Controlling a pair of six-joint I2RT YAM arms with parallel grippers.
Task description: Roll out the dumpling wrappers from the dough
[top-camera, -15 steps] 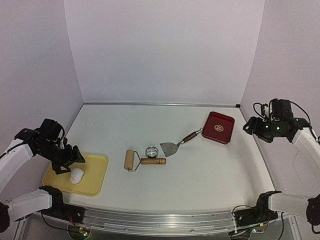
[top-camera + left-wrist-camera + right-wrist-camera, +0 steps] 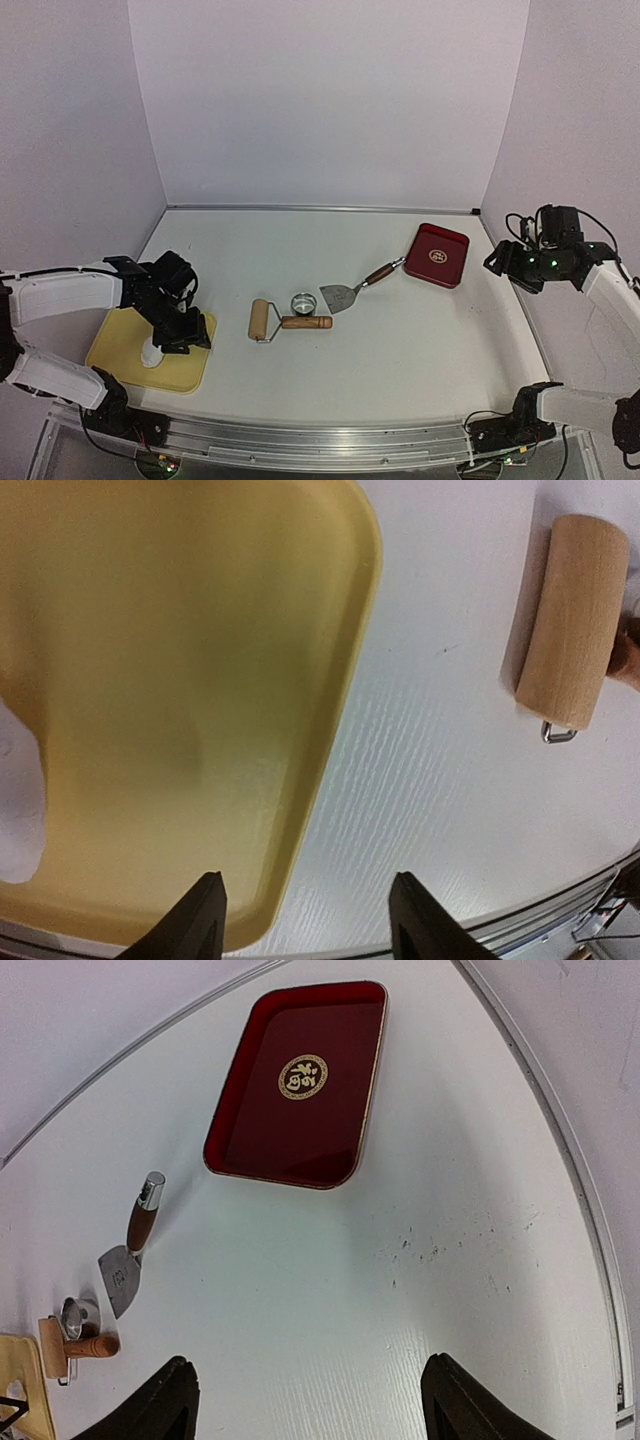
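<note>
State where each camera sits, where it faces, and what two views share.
Top external: high behind the robot, facing down; both arms show.
Left wrist: above the yellow tray and rolling pin, facing down; left tool shows.
Right wrist: facing down at the red tray; right tool shows.
Both wrist views share the rolling pin.

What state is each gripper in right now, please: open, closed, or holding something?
Left gripper: open, holding nothing.
Right gripper: open, holding nothing.
</note>
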